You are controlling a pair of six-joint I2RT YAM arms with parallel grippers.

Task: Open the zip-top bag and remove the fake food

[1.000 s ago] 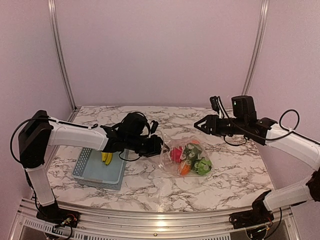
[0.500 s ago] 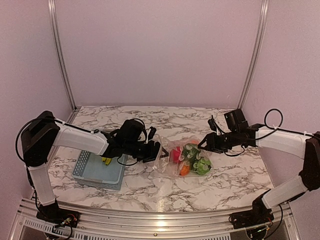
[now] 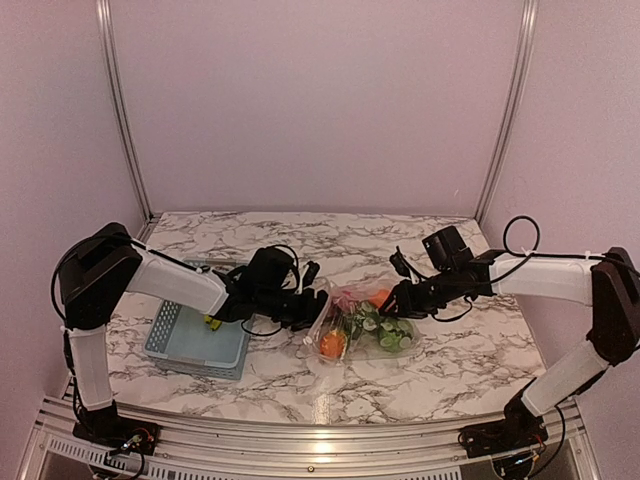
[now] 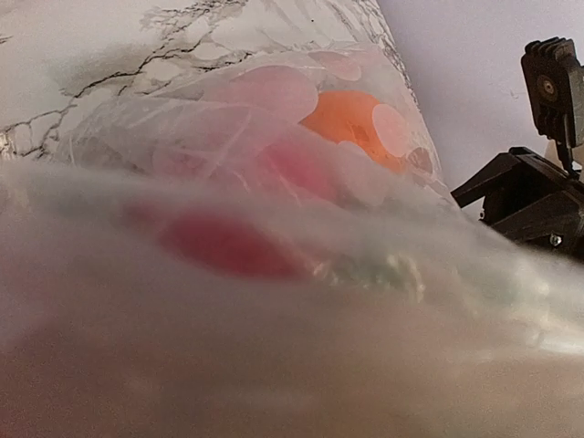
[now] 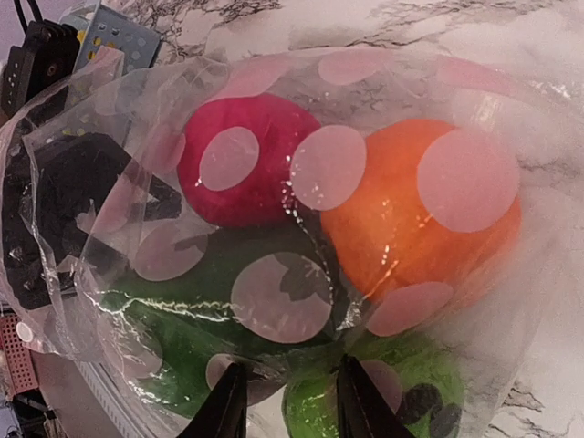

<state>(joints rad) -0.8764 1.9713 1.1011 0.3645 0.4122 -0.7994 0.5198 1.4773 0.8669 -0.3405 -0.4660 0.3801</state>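
The light is soft and even, coming from overhead, and it washes the whole booth a pale pinkish lilac. Shadows on the marble table (image 3: 470, 360) are faint, with only a thin grey smudge under the zip-top bag (image 3: 355, 325). Straight in front of the bag, a white glare patch shines at the table's near edge. The overhead view is slightly soft. In the left wrist view the bag's film fills most of the picture as a milky blur, and only the orange fruit (image 4: 351, 123) behind it keeps a shape. The right wrist view is bright and crisp, with small white glints on the bag's creases.
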